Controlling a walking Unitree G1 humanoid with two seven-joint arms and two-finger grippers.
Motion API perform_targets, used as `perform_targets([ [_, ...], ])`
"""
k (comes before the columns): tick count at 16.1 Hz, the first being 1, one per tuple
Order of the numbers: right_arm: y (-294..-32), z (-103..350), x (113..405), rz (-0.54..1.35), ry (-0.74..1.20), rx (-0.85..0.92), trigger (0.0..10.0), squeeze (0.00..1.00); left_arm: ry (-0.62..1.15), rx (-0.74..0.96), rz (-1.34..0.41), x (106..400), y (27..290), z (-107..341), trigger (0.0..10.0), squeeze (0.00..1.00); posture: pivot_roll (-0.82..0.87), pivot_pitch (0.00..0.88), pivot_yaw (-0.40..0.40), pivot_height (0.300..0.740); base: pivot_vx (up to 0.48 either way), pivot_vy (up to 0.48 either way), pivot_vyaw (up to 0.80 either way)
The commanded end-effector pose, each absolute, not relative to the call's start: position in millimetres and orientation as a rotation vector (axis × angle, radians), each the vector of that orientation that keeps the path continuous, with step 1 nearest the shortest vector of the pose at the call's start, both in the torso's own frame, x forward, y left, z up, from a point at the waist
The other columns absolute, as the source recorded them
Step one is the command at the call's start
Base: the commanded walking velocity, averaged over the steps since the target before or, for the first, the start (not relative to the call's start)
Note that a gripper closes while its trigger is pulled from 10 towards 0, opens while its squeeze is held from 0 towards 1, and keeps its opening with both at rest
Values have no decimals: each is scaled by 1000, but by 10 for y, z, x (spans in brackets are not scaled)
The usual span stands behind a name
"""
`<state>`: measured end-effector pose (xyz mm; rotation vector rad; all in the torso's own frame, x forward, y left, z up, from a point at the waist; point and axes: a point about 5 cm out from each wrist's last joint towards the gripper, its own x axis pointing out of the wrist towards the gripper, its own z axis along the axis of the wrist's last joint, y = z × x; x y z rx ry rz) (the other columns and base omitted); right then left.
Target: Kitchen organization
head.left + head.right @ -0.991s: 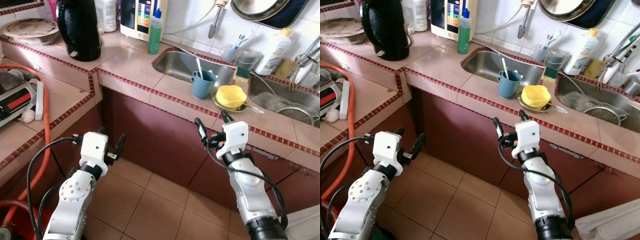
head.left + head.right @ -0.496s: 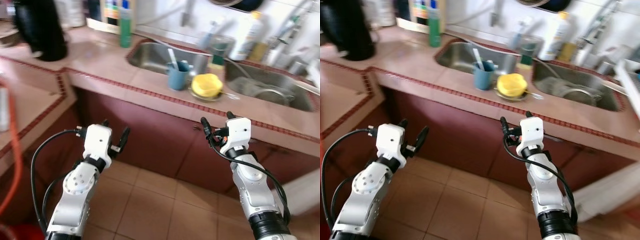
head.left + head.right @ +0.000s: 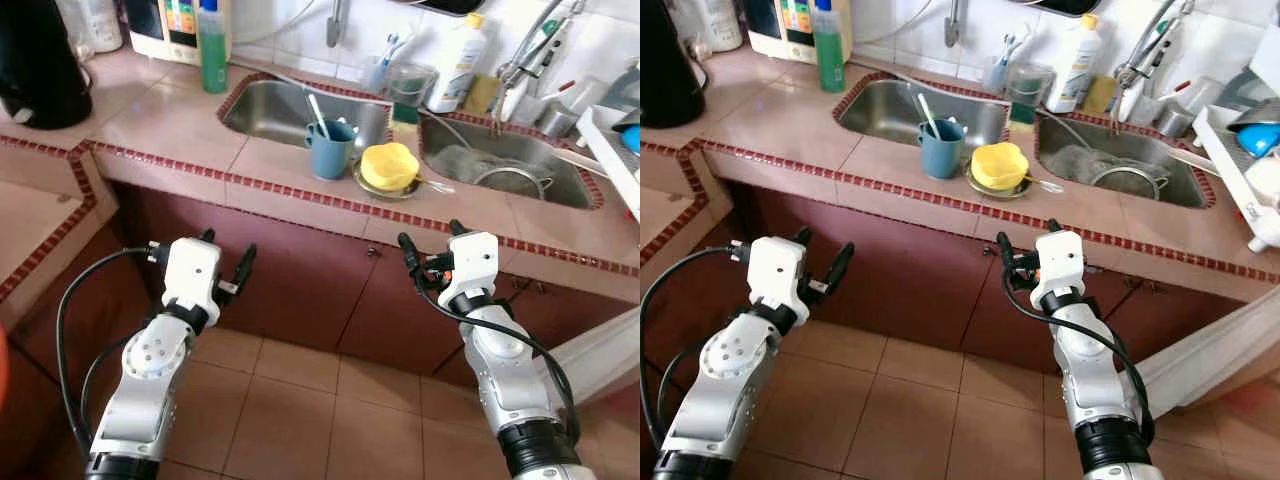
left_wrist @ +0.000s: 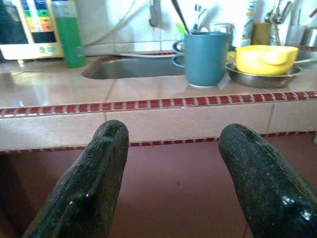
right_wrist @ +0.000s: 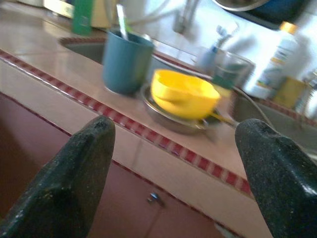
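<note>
The left gripper and the right gripper are held a little above the height of the tiled counter, in front of the red cabinet. The fingers of both are spread wide, with nothing between them. A blue mug is placed on the counter in front of the left sink, just beside a yellow bowl seated in a metal dish.

bare counter edge left of blue mug, yellow bowl beside it
</note>
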<state>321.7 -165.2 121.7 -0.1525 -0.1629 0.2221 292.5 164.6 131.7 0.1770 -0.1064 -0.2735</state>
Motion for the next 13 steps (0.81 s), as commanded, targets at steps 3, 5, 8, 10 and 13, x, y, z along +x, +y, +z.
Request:
perform_targets([
  [3, -1663, 1269, 3201, 243, -185, -167, 10000, 0, -113, 164, -296, 2921, 1658, 1323, 10000, 0, 51, 0, -127, 740, 181, 0, 0],
  [5, -1665, 1262, 3192, 249, -185, -170, 10000, 0, -116, 165, -297, 2923, 1659, 1330, 10000, 0, 51, 0, -125, 740, 300, 0, 0],
  [8, -1685, 1249, 3180, 253, -186, -178, 10000, 0, -119, 170, -305, 2919, 1646, 1331, 10000, 0, 52, 0, -123, 740, 329, 0, 0],
  [10, -1680, 1241, 3171, 258, -182, -186, 10000, 0, -116, 172, -317, 2910, 1636, 1323, 10000, 0, 52, 0, -125, 740, 330, 0, 0],
  [13, -1694, 1207, 3170, 263, -151, -173, 10000, 0, -118, 178, -320, 2917, 1632, 1327, 10000, 0, 52, 0, -125, 740, 329, 0, -404],
])
